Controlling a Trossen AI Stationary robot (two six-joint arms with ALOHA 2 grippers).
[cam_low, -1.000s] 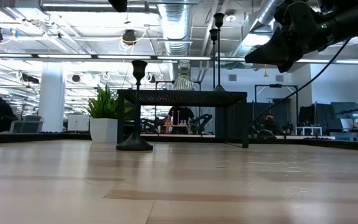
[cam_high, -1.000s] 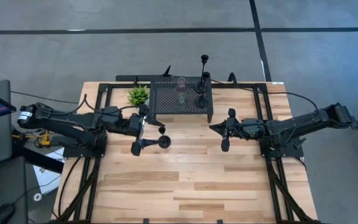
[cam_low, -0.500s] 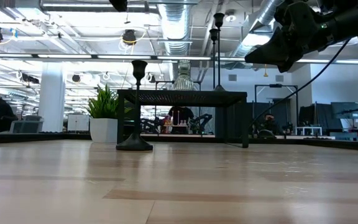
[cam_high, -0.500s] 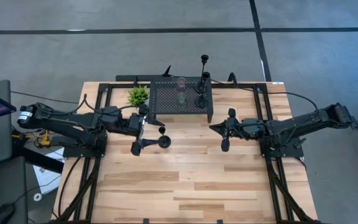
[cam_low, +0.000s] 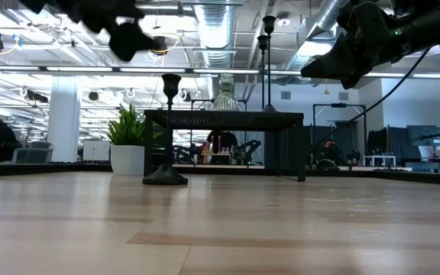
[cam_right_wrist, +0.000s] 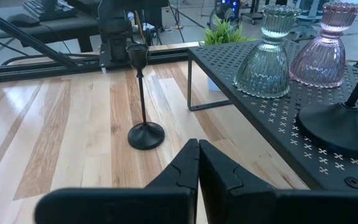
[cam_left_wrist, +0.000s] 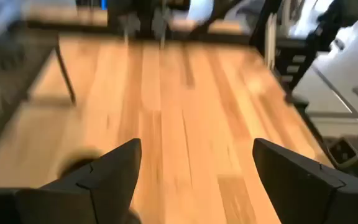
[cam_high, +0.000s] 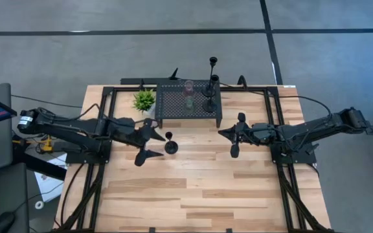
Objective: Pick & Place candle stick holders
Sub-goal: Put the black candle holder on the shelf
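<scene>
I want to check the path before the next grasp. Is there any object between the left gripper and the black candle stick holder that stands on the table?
Nothing visible does. The left gripper hangs open just beside the black candle stick holder, with only bare table between them. The perforated stand and potted plant sit farther back.

Near half of tabletop (cam_high: 193,194) bare, black candle holder (cam_high: 170,146) standing mid-tabletop, perforated stand (cam_high: 188,103) crowding far edge beside potted plant (cam_high: 144,99)
</scene>
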